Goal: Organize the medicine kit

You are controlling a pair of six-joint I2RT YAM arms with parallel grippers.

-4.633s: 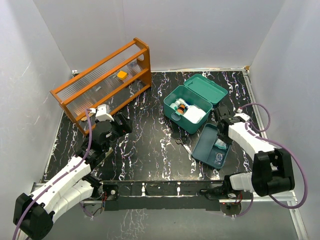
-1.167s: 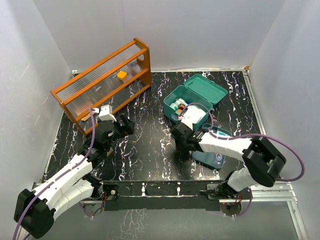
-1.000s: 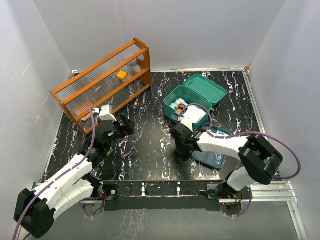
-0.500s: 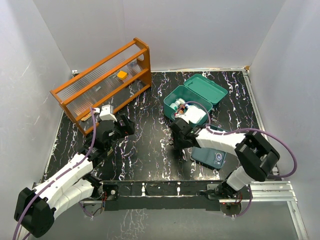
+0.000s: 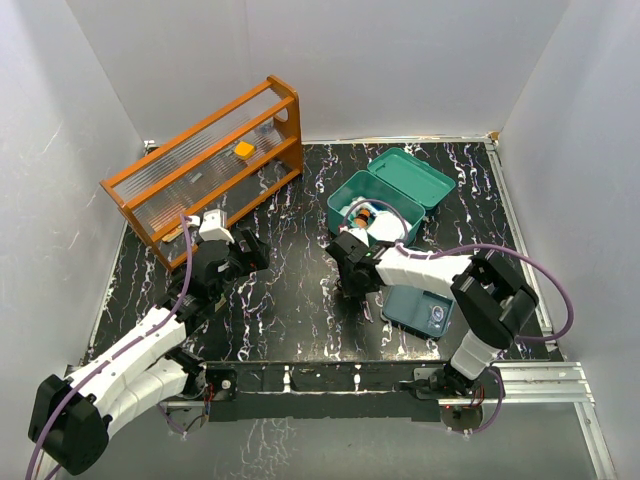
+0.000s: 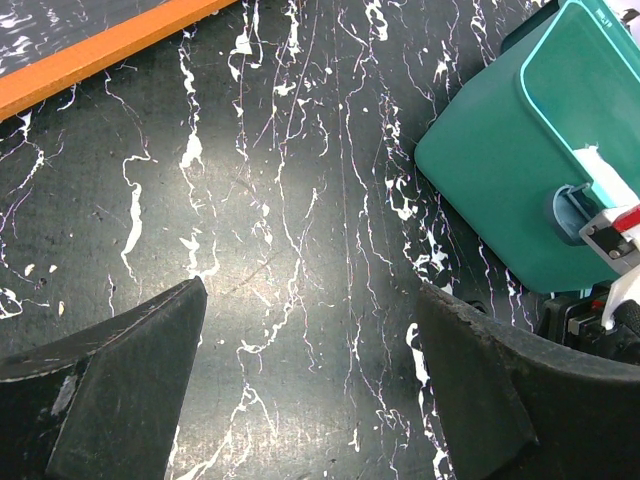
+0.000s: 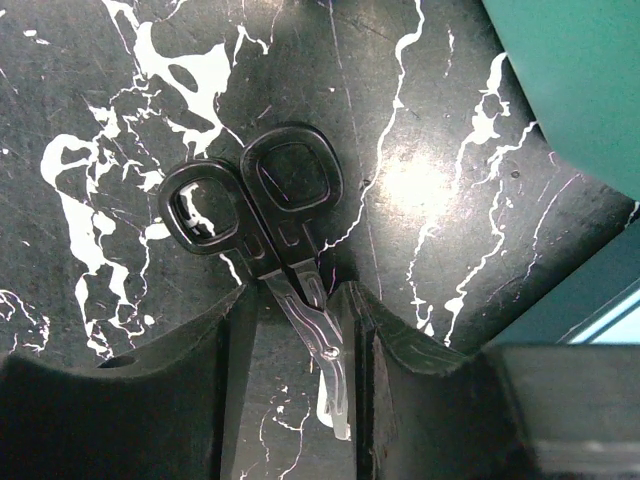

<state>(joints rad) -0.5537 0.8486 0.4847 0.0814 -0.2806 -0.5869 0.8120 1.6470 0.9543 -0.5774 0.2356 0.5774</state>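
The teal medicine kit stands open at the back right, lid tipped back, with bottles and white packs inside. It also shows in the left wrist view and the right wrist view. Black-handled scissors lie on the table just in front of the kit. My right gripper is low over them, its fingers part open on both sides of the blades. My left gripper is open and empty above bare table at the left.
An orange wooden rack stands at the back left; its edge shows in the left wrist view. A blue-grey divided tray lies in front of the kit, right of my right gripper. White walls surround the black marbled table.
My right arm has swung left from the divided tray to the scissors and lowered its fingers round the blades. The left arm has hardly moved.
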